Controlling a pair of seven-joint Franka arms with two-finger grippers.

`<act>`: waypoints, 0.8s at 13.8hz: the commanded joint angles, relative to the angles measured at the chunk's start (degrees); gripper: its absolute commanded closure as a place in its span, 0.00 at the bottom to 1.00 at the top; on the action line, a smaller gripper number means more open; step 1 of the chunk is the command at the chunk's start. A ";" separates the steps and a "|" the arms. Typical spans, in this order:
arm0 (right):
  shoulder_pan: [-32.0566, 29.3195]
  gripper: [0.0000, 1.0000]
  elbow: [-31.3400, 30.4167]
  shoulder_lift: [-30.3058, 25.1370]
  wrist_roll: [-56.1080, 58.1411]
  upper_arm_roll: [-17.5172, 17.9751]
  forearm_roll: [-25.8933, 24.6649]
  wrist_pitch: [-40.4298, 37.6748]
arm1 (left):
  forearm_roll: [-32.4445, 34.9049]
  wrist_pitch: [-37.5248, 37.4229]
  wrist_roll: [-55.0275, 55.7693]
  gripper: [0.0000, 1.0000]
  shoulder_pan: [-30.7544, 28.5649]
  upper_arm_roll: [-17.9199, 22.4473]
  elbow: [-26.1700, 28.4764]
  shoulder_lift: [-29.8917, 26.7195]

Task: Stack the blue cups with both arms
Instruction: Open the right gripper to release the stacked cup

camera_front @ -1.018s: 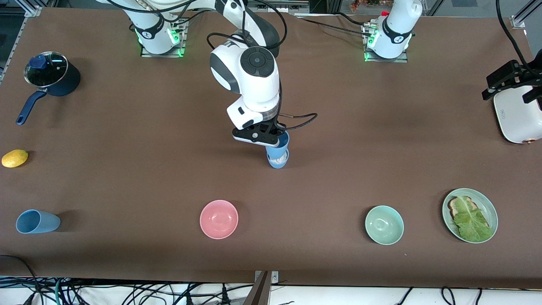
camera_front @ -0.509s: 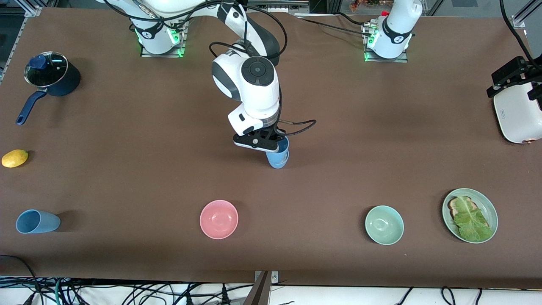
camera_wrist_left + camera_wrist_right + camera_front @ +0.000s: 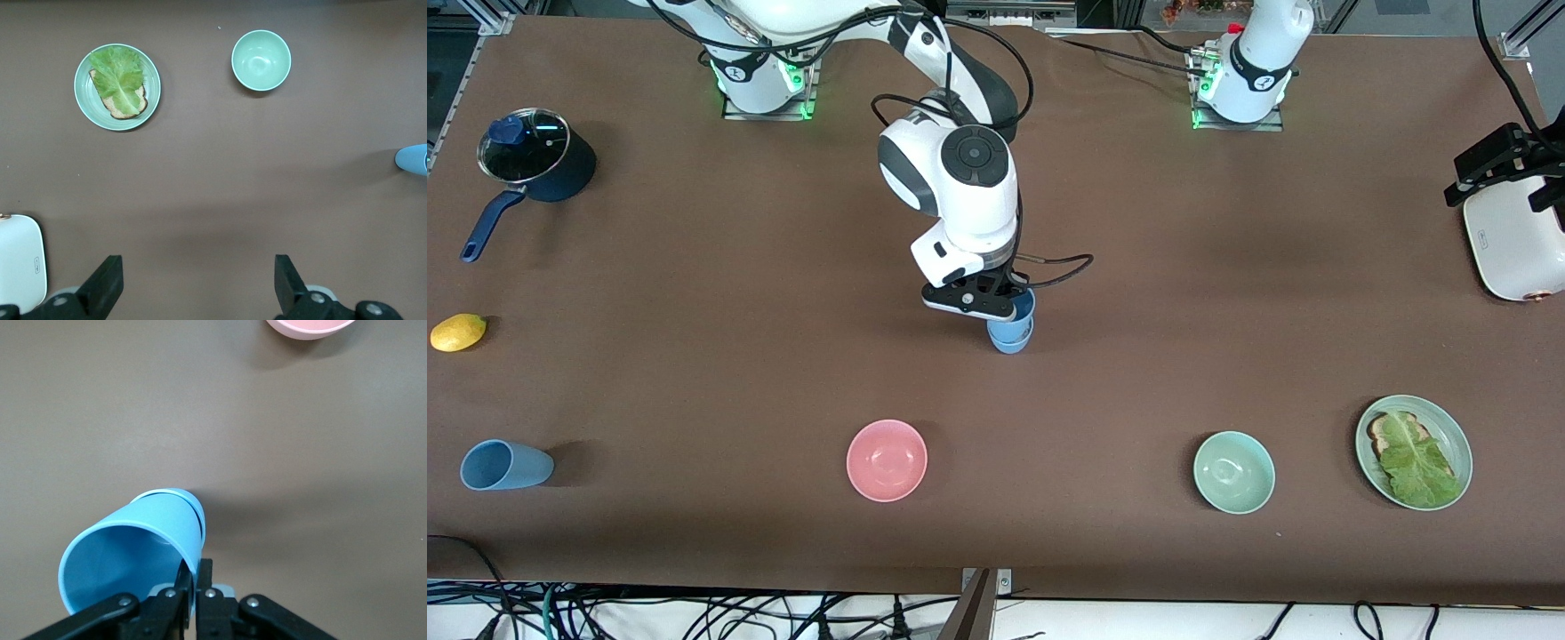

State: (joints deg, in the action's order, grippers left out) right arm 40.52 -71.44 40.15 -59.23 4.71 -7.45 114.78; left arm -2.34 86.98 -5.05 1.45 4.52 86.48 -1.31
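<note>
In the middle of the table one blue cup stands upright. A second blue cup sits tilted inside it. My right gripper is shut on that upper cup's rim, one finger inside the wall and one outside, as the right wrist view shows for the gripper and the cup. A third blue cup stands upright near the front edge at the right arm's end. My left gripper waits open and empty over the white appliance, fingers wide apart.
A pink bowl, a pale green bowl and a green plate with toast and lettuce lie along the front. A lidded dark pot and a lemon sit at the right arm's end.
My right gripper has come down with the held cup, which now sits deeper in the standing cup. The left gripper has barely shifted.
</note>
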 commanded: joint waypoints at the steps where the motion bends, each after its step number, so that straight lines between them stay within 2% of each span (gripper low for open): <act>1: 0.53 1.00 1.74 1.42 -1.06 -0.23 -1.60 -0.25 | -0.56 -0.93 -1.11 0.00 -0.04 -0.39 0.27 -1.15; 2: 0.53 1.00 1.74 1.51 -1.06 -0.23 -1.60 -0.17 | -0.56 -0.93 -1.11 0.00 0.04 -0.39 0.18 -1.15; 3: 0.44 0.90 1.74 1.51 -0.97 -0.23 -1.51 0.27 | -0.56 -0.93 -1.19 0.00 0.04 -0.39 0.18 -1.15; 5: 0.27 0.11 1.74 1.51 -1.06 -0.23 -1.51 0.71 | -0.56 -0.93 -1.19 0.00 0.13 -0.30 0.00 -0.89; 6: 0.09 0.00 1.74 1.34 -0.97 -0.23 -1.51 0.63 | -0.56 -0.93 -1.19 0.00 0.13 -0.30 -0.26 -0.71; 11: -3.33 0.00 1.74 -2.78 0.61 0.21 -0.81 -3.40 | -0.56 -0.93 -1.28 0.00 0.31 -0.30 -0.88 -0.27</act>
State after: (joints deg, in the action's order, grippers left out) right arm 39.44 -69.93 40.20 -59.28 4.22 -7.86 114.76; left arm -2.34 86.71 -5.05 1.72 4.24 86.48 -1.71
